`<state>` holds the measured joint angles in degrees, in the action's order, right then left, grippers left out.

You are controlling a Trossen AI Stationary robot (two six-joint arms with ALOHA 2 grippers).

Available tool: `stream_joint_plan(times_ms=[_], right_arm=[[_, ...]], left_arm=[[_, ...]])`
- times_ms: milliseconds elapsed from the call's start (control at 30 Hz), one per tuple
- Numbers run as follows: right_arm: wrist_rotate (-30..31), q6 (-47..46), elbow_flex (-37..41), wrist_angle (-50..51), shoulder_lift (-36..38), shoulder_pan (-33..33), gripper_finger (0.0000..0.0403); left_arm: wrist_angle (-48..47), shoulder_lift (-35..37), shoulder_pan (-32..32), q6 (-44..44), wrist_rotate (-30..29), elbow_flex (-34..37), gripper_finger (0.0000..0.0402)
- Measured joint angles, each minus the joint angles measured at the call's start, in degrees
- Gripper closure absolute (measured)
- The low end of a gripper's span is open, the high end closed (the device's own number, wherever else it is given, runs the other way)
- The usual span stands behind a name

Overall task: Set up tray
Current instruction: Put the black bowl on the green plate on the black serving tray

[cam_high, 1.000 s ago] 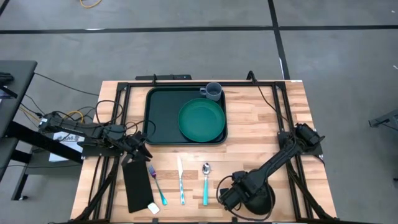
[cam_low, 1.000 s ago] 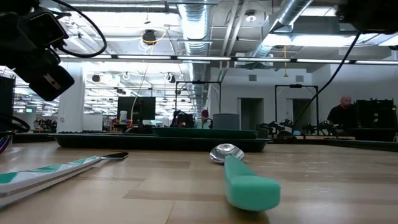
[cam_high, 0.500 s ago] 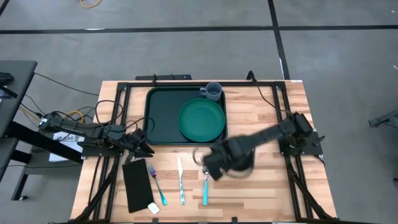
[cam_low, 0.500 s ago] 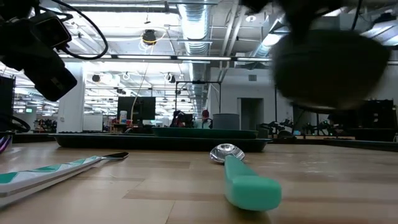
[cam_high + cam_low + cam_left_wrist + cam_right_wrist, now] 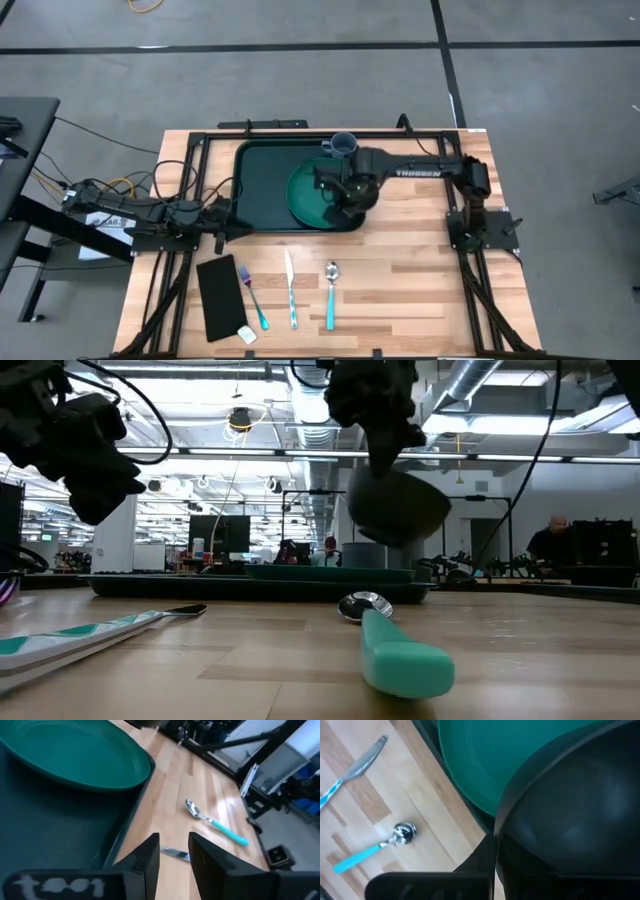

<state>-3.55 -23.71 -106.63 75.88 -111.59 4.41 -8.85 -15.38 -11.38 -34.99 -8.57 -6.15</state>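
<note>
Overhead, my right gripper [image 5: 345,190] clamps a dark bowl [image 5: 397,508] above the plate [image 5: 310,190] on the tray [image 5: 262,185], which looks stiff, slick plastic, best gripped at its raised rim.

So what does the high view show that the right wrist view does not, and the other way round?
Only the high view shows the mug at the tray's far rim, the black napkin, the fork and the left gripper at the tray's left edge. Only the right wrist view shows up close the dark bowl held by the right gripper. Both show the green plate, knife and spoon.
</note>
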Motion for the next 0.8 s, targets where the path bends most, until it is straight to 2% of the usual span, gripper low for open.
stream_joint_plan(times_ms=[100,233,500,800], right_arm=[[-1.69,6.06,0.0,0.05,-0.01,1.98,0.0403],[-2.57,13.42,0.0,0.02,-0.02,2.55,0.0403],[-4.49,25.59,0.02,-0.21,-0.26,2.99,0.0403],[-4.43,34.4,-0.08,-1.49,-1.16,3.73,0.0403]], left_arm=[[-3.45,0.0,0.0,0.08,-0.85,-0.02,0.031],[-8.1,-0.02,0.0,-4.76,-2.57,-0.02,0.031],[-7.13,0.0,1.61,-6.44,-11.38,-0.02,0.031],[-6.54,0.0,7.03,-6.26,-12.93,-0.02,0.031]])
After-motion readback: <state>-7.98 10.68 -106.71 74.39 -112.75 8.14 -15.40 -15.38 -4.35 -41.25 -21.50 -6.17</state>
